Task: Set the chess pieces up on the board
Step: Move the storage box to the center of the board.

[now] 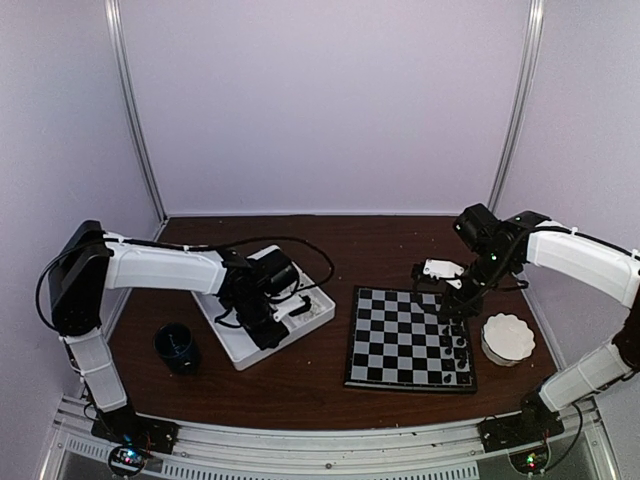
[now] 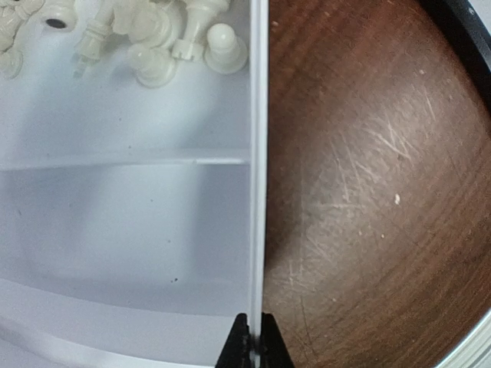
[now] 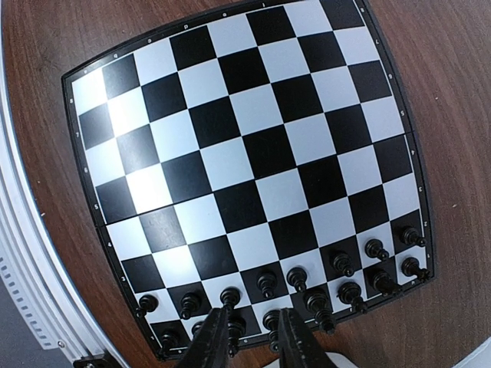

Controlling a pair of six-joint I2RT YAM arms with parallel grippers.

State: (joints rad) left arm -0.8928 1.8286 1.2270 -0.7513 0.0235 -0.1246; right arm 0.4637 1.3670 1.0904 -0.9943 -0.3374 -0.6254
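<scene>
Brown worktop (image 1: 300, 385) | my left fingers (image 2: 239, 349) shut at tray wall (image 2: 258, 153), no piece held; a pull could tip it | right fingers (image 3: 217, 341) half-open, seemingly empty; black pieces (image 3: 307, 299) just beneath, I might topple them

The only writing I can find is on the board (image 3: 253, 161). Tiny pale characters run along its thin black rim, one beside each row and each column of squares, as seen from my right wrist camera. They are too small and blurred for me to read any of them.
</scene>
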